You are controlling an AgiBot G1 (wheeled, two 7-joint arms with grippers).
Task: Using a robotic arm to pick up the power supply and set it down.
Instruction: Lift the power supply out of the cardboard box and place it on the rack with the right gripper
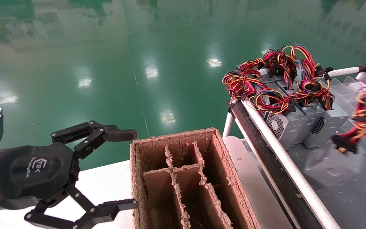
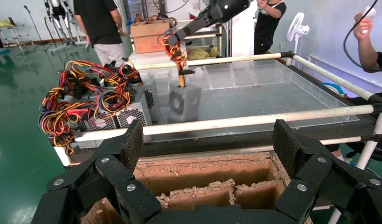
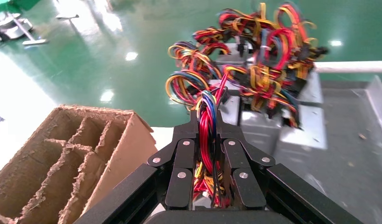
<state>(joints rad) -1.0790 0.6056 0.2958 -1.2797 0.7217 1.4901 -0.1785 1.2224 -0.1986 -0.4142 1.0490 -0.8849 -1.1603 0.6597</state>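
The power supply (image 2: 184, 101), a grey metal box, hangs in the air over the rack's clear tray by its red, yellow and black wires (image 2: 176, 49). My right gripper (image 3: 207, 133) is shut on that wire bundle (image 3: 205, 116); the box itself is hidden beneath it in the right wrist view. In the head view the hanging box (image 1: 332, 165) and its wires (image 1: 365, 116) show blurred at the right. The black right robotic arm (image 2: 217, 11) reaches in from above. My left gripper (image 1: 132, 169) stands open beside the cardboard box, holding nothing.
A brown cardboard box (image 1: 183, 178) with dividers stands on the white table (image 1: 106, 184). Several more power supplies (image 1: 297, 122) with tangled wires sit at the rack's far end, behind a white rail (image 1: 281, 149). People stand beyond the rack (image 2: 100, 23).
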